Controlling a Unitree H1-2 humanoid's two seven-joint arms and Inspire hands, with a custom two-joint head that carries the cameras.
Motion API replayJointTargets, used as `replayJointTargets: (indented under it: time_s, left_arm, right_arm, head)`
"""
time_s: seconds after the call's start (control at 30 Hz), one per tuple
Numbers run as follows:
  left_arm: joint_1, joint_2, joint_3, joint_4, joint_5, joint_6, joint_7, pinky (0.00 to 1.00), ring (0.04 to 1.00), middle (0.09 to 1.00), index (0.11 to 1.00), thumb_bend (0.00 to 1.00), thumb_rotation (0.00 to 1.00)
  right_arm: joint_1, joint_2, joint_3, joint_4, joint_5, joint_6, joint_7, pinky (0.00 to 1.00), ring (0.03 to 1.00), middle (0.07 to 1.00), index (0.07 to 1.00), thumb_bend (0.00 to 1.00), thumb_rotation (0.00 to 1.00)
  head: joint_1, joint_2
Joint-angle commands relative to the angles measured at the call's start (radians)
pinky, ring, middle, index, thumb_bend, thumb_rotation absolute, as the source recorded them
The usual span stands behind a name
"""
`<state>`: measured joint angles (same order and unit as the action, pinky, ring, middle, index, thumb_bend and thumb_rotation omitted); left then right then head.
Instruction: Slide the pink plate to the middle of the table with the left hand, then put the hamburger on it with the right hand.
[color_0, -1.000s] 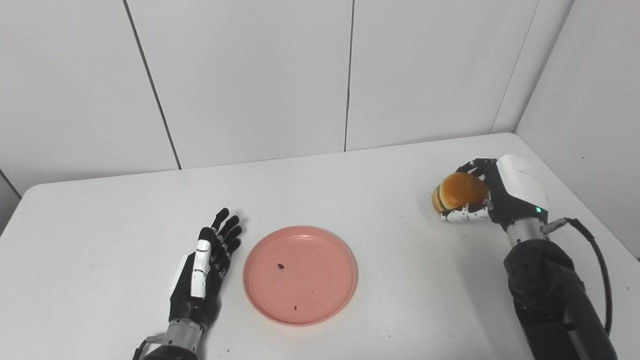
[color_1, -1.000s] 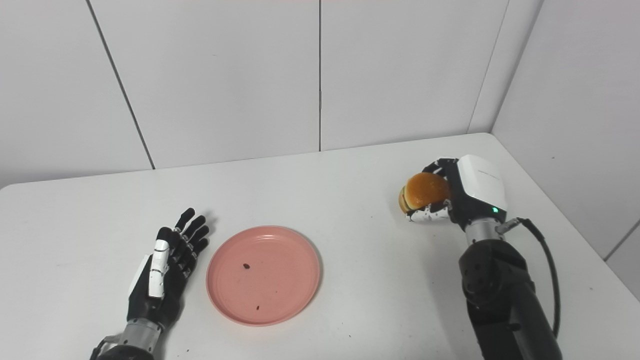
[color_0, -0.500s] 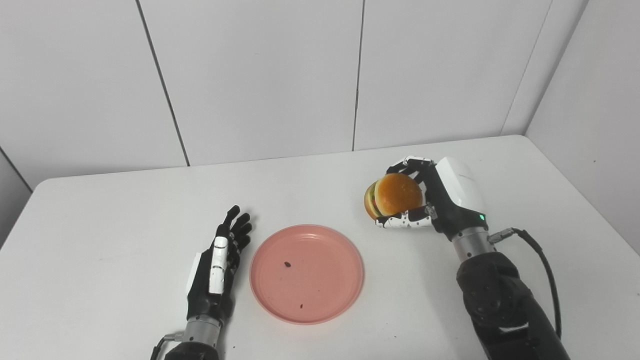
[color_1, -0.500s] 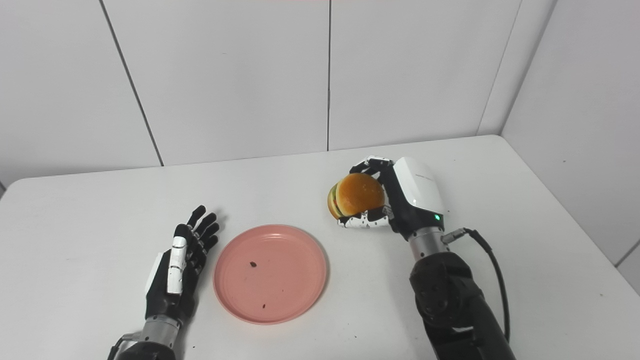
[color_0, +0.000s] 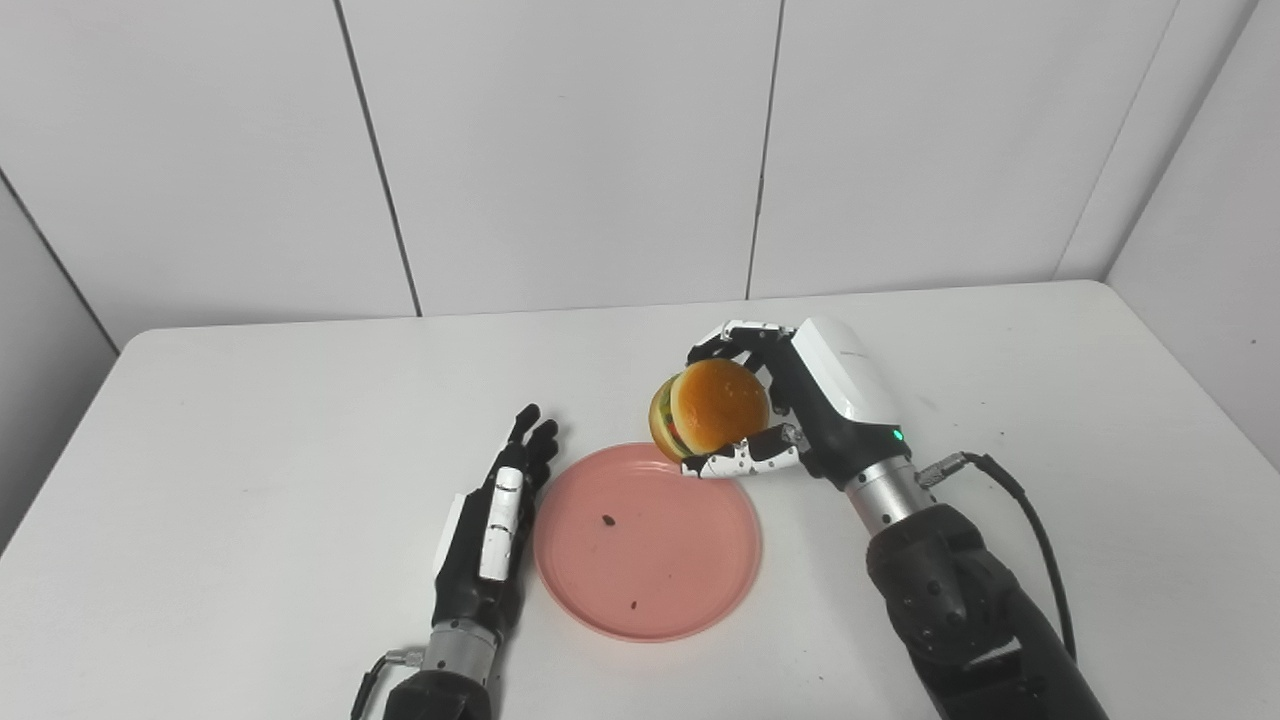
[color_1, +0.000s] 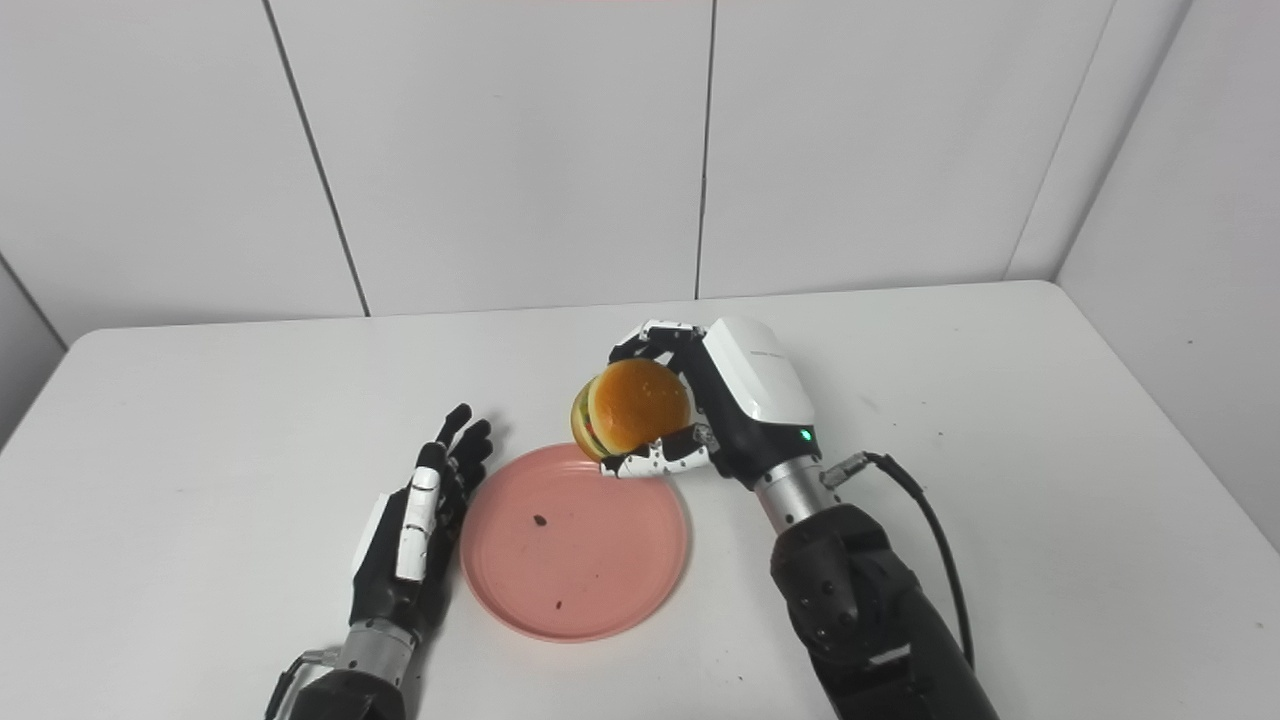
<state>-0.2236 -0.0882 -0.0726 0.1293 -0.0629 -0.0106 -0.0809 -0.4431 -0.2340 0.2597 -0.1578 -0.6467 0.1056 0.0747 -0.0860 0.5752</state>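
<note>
- We are working at a white rectangular table (color_0: 250, 420) with rounded corners, standing against pale grey wall panels (color_0: 570, 150).
- Our right hand (color_0: 800, 405), black-fingered with a white back shell, is holding the round toy hamburger with a glossy orange-brown bun (color_0: 710, 408); its fingers (color_0: 735, 340) are curling round the far side of the bun and its white speckled thumb (color_0: 745, 460) is pressing in on the near side.
- The hamburger is being held tilted on its side, so its green and yellow layers are facing left, and it is clear of the table.
- In both views the hamburger is overlapping the far right rim of the round, shallow pink plastic plate (color_0: 648, 590); it is not resting on the plate.
- The plate is lying flat near the middle of the table, towards the near edge, and is showing two small dark specks (color_0: 607, 519) on its face.
- Our left hand (color_0: 490, 540), black with a white strip along one finger, is being held open, upright on its edge, just beside the plate's left rim, fingers straight and close together, pointing away from us and holding nothing; we cannot tell whether it is touching the rim.
- A black cable (color_0: 1020, 510) is looping out from our right wrist, and a small green light (color_0: 898, 435) is glowing on the back of that hand.
</note>
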Motion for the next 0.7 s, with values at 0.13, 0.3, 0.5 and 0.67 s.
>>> replayJointTargets:
  time_s: [0.13, 0.3, 0.5, 0.67]
  left_arm:
    - [0.043, -0.018, -0.007, 0.044, 0.012, 0.026, 0.019, 0.95, 0.932, 0.921, 0.922, 0.61, 1.0]
    - [0.039, -0.022, -0.011, 0.06, 0.014, 0.003, 0.024, 0.93, 0.924, 0.915, 0.914, 0.61, 1.0]
    - [0.037, -0.026, -0.012, 0.067, 0.011, -0.004, 0.025, 0.94, 0.93, 0.923, 0.919, 0.61, 1.0]
    - [0.041, -0.035, -0.011, 0.053, 0.009, 0.017, 0.031, 0.94, 0.927, 0.92, 0.916, 0.6, 1.0]
  right_arm:
    - [-0.065, 0.0, 0.062, -0.006, 0.005, -0.069, 0.063, 0.17, 0.394, 0.459, 0.504, 0.51, 0.0]
    - [-0.076, 0.0, 0.102, 0.014, -0.032, -0.091, 0.077, 0.17, 0.428, 0.484, 0.479, 0.52, 0.0]
    - [-0.079, -0.013, 0.122, 0.062, -0.033, -0.156, 0.079, 0.17, 0.375, 0.444, 0.511, 0.51, 0.0]
    - [-0.064, -0.015, 0.129, 0.098, -0.056, -0.172, 0.076, 0.18, 0.387, 0.459, 0.505, 0.51, 0.0]
  head:
    - [0.011, 0.002]
    - [0.026, 0.004]
    - [0.033, 0.003]
    - [0.035, 0.005]
